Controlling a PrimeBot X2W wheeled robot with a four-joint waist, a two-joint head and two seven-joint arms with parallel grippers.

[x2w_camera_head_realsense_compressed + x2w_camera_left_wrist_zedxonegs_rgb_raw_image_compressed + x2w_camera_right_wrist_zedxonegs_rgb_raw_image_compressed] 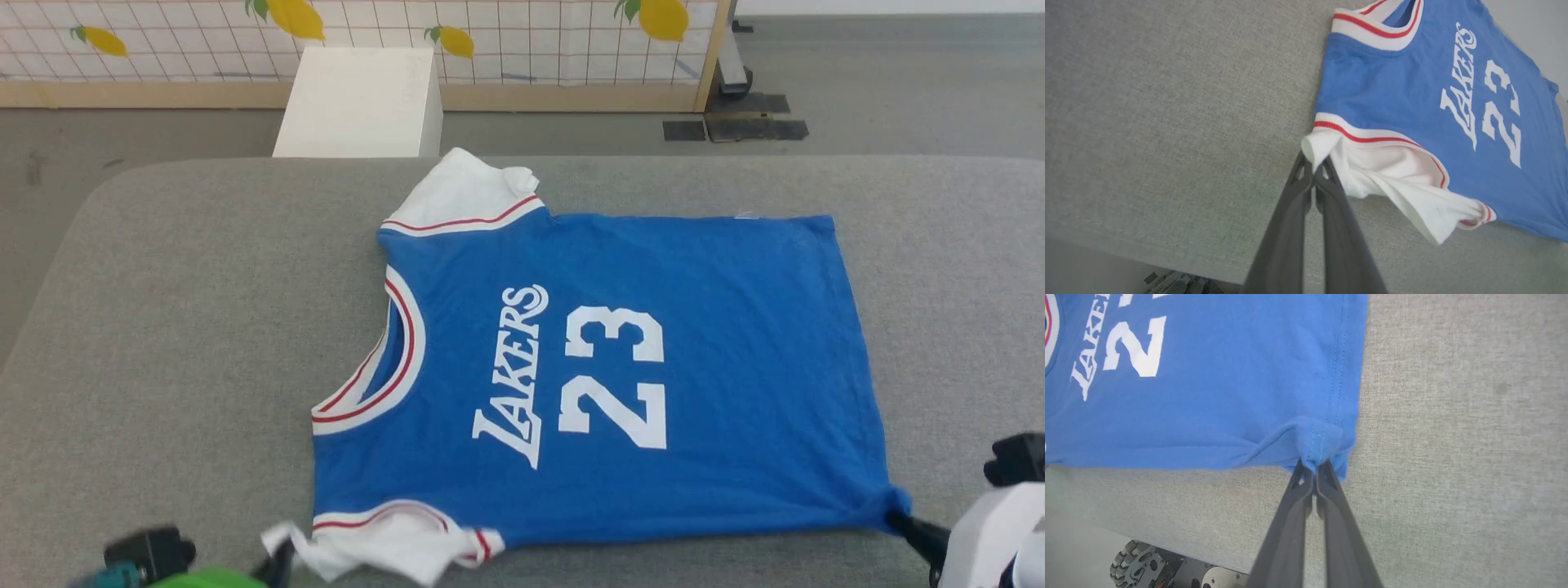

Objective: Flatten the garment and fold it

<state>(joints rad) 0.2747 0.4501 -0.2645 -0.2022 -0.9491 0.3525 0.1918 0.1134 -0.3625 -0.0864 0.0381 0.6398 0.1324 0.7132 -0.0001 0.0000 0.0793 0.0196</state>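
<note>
Blue jersey cloth of the garment (pixel 694 425) is seen from the head view spread chest-up on the grey surface (pixel 188 327), collar toward the robot's left and hem toward its right, with the far white sleeve (pixel 465 192) bunched. The grips are made plain from the wrists: the left pincer (pixel 1312 165) is clamped on the tip of the near sleeve (pixel 1392 175), and the right pincer (pixel 1314 467) is pinched tight on the near hem corner (pixel 1323 441), whereas in the head view both are largely cut off at the bottom. Bare surface is left beyond collar and hem, but its near edge lies close behind both grips.
</note>
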